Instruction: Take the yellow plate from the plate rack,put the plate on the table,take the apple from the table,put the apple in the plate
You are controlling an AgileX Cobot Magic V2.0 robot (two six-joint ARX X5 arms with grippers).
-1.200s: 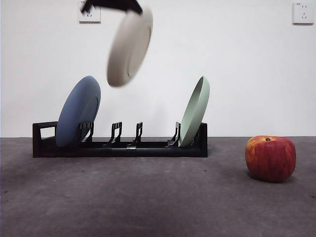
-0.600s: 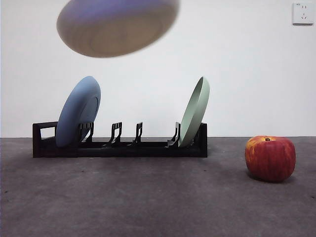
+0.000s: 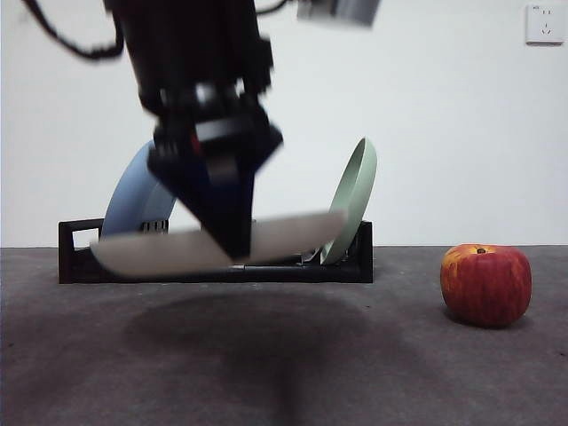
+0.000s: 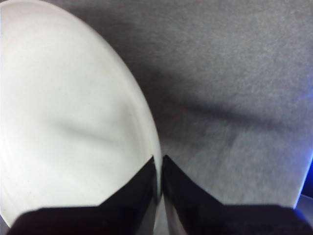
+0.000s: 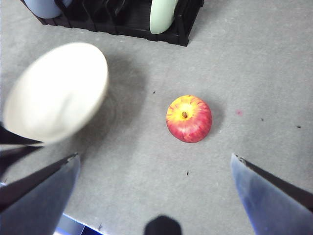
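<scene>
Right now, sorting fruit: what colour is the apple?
Red with a yellow patch around the stem; right wrist view.

No readable text

No writing, label, brand, number or sign can be read on anything in view.

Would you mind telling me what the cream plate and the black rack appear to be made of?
The plate looks like matte plastic or melamine: a dull, even surface with no glare. The rack looks like moulded black plastic, with thick uniform prongs, though coated metal is possible.

Three plates: one cream [image 3: 213,247], one blue [image 3: 133,197], one green [image 3: 352,197]. One apple [image 3: 486,284]. One rack [image 3: 75,253].
</scene>
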